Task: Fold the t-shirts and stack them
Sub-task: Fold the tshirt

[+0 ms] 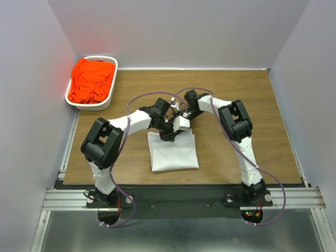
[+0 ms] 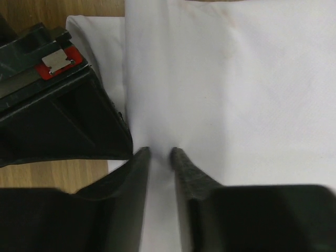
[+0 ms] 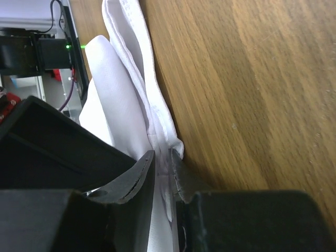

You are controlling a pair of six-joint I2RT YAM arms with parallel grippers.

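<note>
The white t-shirt (image 1: pixel 173 155) lies folded into a rectangle at the table's near middle. Both grippers meet at its far edge. My left gripper (image 1: pixel 169 134) (image 2: pixel 160 152) has its fingers drawn close with a ridge of the white cloth (image 2: pixel 236 94) pinched between them. Right beside it, my right gripper (image 1: pixel 181 126) (image 3: pixel 163 155) is shut on the layered edge of the white t-shirt (image 3: pixel 115 89), at the cloth's border with the bare wood. The orange-red t-shirt (image 1: pixel 92 79) lies crumpled in the basket at the far left.
A white slotted basket (image 1: pixel 93 106) sits at the table's far left corner against the wall. The wooden table (image 1: pixel 247 89) is bounded by grey walls on three sides. The two wrists are nearly touching above the shirt's far edge.
</note>
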